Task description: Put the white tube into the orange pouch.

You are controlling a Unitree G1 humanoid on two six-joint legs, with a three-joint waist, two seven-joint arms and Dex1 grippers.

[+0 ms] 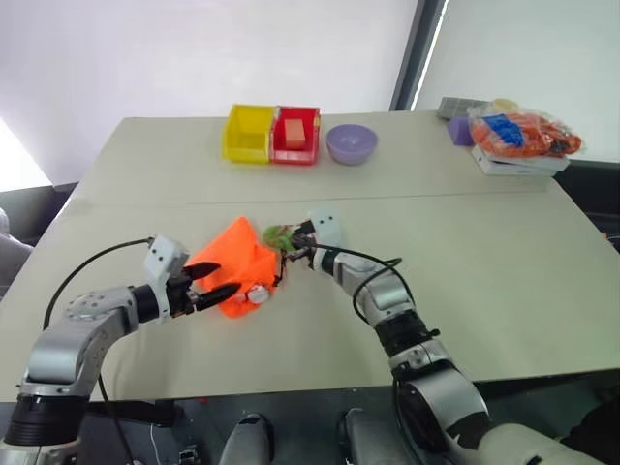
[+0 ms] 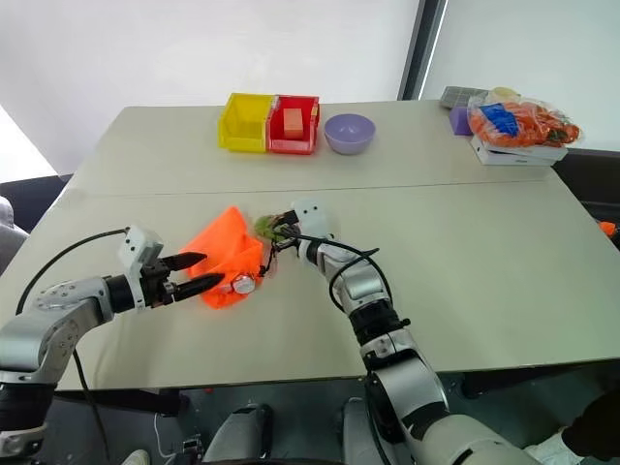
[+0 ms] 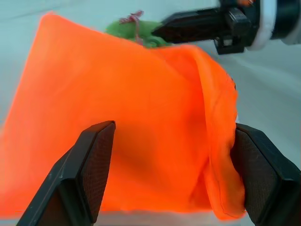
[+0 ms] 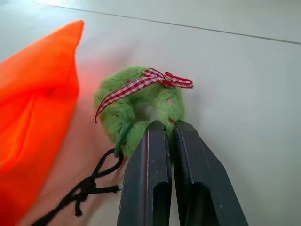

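My left gripper (image 3: 169, 169) is spread wide, its two black fingers (image 3: 91, 165) set to either side of the orange pouch (image 1: 237, 262) without squeezing it; whether the pads actually touch the fabric I cannot tell. The pouch lies crumpled on the counter (image 1: 484, 262), near the front edge and left of the middle, with one corner peaked upward. The white tube (image 1: 258, 294) sits at the pouch's near end, its round cap poking out of the fabric, just beside my left fingertips.

My right gripper (image 4: 170, 129) is clenched tight, fingers pressed together, their tips pinching the rim of a fuzzy green ring (image 4: 141, 106) that wears a red-and-white checked bow (image 4: 141, 84). The ring rests on the counter just beside the pouch's far corner. A black cord (image 4: 91, 183) runs from a thin green loop on the ring back toward the pouch.

Along the counter's far edge stand a yellow bin (image 1: 248, 133) and a red bin (image 1: 296, 135), touching each other, and a lilac bowl (image 1: 351, 143) just beside them. At the far right corner a clear bag of orange items (image 1: 523, 134) lies on a stack of white boxes (image 1: 518, 163).
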